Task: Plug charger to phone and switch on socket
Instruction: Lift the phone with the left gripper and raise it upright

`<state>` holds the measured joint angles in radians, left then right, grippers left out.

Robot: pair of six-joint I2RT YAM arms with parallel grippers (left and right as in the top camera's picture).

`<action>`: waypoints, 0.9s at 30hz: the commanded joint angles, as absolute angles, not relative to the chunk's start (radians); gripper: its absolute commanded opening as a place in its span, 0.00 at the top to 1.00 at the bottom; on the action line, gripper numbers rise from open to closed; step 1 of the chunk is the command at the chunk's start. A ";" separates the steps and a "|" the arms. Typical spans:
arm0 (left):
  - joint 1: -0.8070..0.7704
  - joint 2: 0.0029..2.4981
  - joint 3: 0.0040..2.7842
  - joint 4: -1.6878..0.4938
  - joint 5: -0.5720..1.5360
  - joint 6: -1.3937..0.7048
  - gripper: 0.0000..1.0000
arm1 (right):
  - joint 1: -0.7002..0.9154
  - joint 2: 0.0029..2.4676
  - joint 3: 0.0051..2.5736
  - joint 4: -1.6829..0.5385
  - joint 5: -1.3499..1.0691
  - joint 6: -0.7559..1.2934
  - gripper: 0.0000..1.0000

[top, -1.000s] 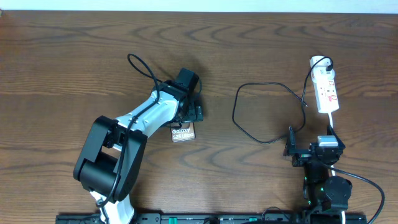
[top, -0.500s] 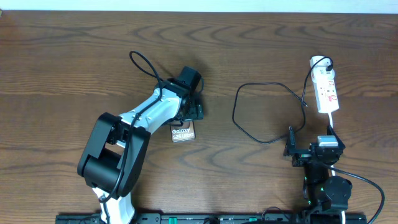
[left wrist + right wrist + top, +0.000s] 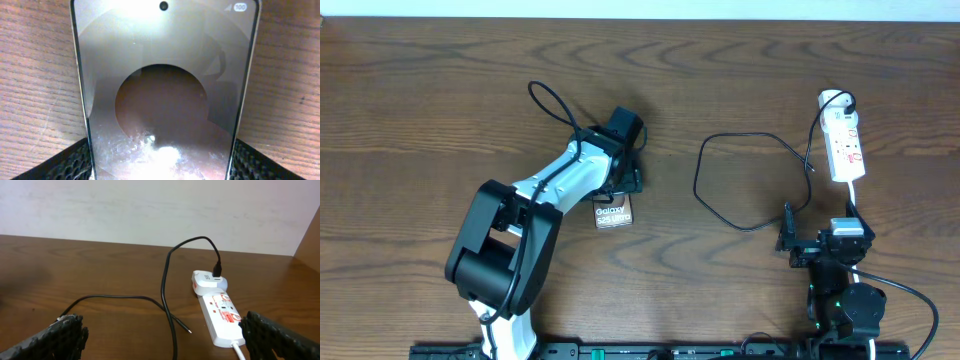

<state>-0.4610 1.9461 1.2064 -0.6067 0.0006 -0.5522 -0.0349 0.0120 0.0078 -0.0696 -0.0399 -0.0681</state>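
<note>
Under my left tool [image 3: 620, 190], toward the middle of the table [image 3: 420, 100], the phone [image 3: 613, 213] is lying flat and face up. Its lettered end is sticking out from beneath the tool on the side nearer my base. My arm is arching over it from my base, which I judge suits a hold on the long edges, steadying the phone while a plug goes in. Well off to that tool's right, the charger [image 3: 697, 180] is looping loosely over the table. The socket [image 3: 845, 148] is lying beyond the loop.

Seen from the left wrist, the phone is filling the space straight ahead of the tool. A finger [image 3: 70, 165] is showing at each lower corner, right at each long edge. The fingers are standing wide apart around the phone, but I cannot tell whether they are pressing on it or only flanking it.

Seen from the right wrist, my right tool [image 3: 162, 327] is pointing nearly level well above the table with its fingers spread wide and nothing between them. The charger's connector [image 3: 189, 330] is lying on the table just ahead of it, unplugged from anything. The socket is lying ahead and to the right, red switch marks facing up. The cable is running into the plug head [image 3: 210, 283] at the socket's far end. I am facing both, which I judge puts the connector within first reach and the switch after it.
</note>
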 commanded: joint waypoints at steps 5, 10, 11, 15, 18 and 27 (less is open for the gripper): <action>-0.459 2.032 1.163 -0.616 0.072 -0.566 0.23 | -0.029 0.009 0.006 -0.072 -0.036 -0.060 0.01; -0.459 2.032 1.163 -0.615 0.072 -0.566 0.43 | -0.029 0.009 0.006 -0.072 -0.036 -0.060 0.01; -0.459 2.031 1.164 -0.616 0.072 -0.566 0.43 | -0.029 0.009 0.006 -0.072 -0.036 -0.060 0.01; -0.459 2.022 1.164 -0.620 0.072 -0.567 0.44 | -0.029 0.009 0.006 -0.072 -0.036 -0.060 0.01; -0.458 2.002 1.166 -0.624 0.089 -0.567 0.48 | -0.029 0.009 0.006 -0.072 -0.036 -0.060 0.01; -0.452 1.836 1.174 -0.625 0.199 -0.567 0.48 | -0.029 0.009 0.006 -0.072 -0.036 -0.060 0.01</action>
<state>-0.4507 1.9068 1.1851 -0.6193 0.0982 -0.5541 -0.0349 0.0120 0.0078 -0.0696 -0.0399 -0.0681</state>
